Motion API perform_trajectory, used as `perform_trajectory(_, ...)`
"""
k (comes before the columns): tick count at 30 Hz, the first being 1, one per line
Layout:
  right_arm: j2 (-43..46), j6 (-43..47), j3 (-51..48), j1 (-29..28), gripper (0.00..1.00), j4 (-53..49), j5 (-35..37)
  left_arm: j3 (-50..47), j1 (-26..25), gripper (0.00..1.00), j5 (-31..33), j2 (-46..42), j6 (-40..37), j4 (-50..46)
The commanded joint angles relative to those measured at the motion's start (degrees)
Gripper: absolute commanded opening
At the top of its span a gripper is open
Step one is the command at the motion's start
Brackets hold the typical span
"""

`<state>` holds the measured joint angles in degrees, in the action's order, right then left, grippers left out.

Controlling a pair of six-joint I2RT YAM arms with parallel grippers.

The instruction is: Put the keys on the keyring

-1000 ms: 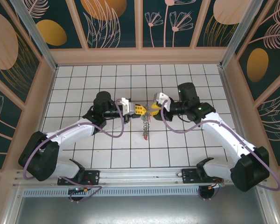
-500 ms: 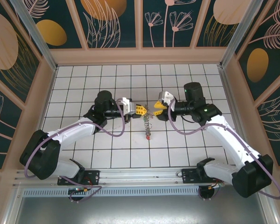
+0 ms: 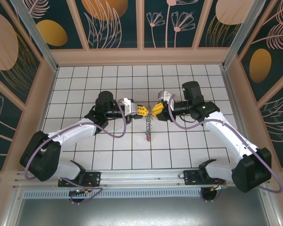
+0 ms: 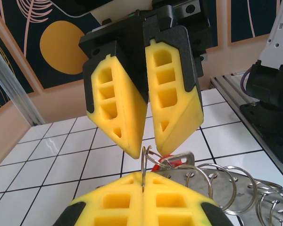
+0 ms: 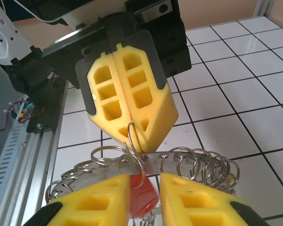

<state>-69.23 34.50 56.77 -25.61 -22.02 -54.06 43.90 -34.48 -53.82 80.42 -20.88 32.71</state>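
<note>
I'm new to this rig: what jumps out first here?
Two yellow-fingered grippers meet tip to tip over the middle of the tiled table. The left gripper pinches a wire loop of the keyring, with the right gripper open opposite. A red-tagged key hangs at the keyring's low end.

from above, the keyring (image 3: 148, 121) shows as a thin strip, too small to tell its loops apart; the red key (image 3: 148, 137) under it is a speck. on the left wrist camera the keyring runs off the bottom and right edges, the red key mostly behind loops. on the right wrist camera the right hand (image 5: 145, 178) covers the keyring's lower rim and much of the red key; whether its fingers (image 5: 99, 202) pinch it cannot be told.
</note>
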Motion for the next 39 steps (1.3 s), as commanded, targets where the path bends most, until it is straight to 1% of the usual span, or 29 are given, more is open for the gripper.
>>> perform_trajectory(1, -0.6, -0.6, 2.0, -0.5, 0.24, -1.3, -3.1, 1.8, -0.2, 0.0, -2.1, 0.4, -0.8, 1.7)
perform_trajectory(9, -1.6, -0.6, 2.3, -1.0, 0.2, -2.6, -3.0, 1.9, -0.8, 0.0, -1.4, 0.6, -0.8, 2.6)
perform_trajectory(13, -1.9, -2.5, 1.8, -0.8, 0.02, -1.7, -2.6, 1.8, -0.9, 0.0, -1.2, 0.8, -0.2, 4.0)
perform_trajectory(14, -2.0, -2.6, 1.8, -0.9, 0.0, -1.8, -2.7, 1.7, -0.9, 0.0, -1.1, 0.8, 0.0, 4.6)
perform_trajectory(20, -2.7, -2.6, 1.7, -0.8, 0.01, -2.8, -2.7, 1.3, -1.3, 0.0, -0.4, 0.9, 0.9, 6.6)
perform_trajectory(21, -2.7, -2.4, 1.7, -0.8, 0.03, -3.3, -2.5, 1.1, -1.4, 0.0, -0.4, 0.9, 1.3, 7.2)
perform_trajectory(23, -2.5, -2.3, 1.6, -0.8, 0.11, -3.6, -2.0, 0.6, -1.4, 0.0, -0.1, 0.9, 2.0, 8.5)
perform_trajectory(25, -2.5, -2.3, 1.6, -0.7, 0.13, -4.1, -1.8, 0.5, -1.4, 0.0, -0.2, 0.8, 2.4, 9.1)
perform_trajectory(26, -2.5, -2.4, 1.6, -0.7, 0.12, -4.2, -1.8, 0.4, -1.4, 0.0, -0.2, 0.8, 2.4, 9.3)
perform_trajectory(29, -2.8, -2.6, 1.7, -0.6, 0.04, -4.2, -1.9, 0.3, -1.4, 0.0, -0.2, 0.8, 2.6, 9.5)
perform_trajectory(34, -3.6, -3.4, 1.6, -0.7, 0.05, -3.6, -1.7, 0.1, -1.6, 0.0, -0.1, 0.9, 3.3, 10.5)
perform_trajectory(39, -4.1, -5.1, 1.0, -2.0, 0.03, -0.6, -2.5, 0.0, -2.6, 0.0, 0.4, 1.6, 4.1, 12.1)
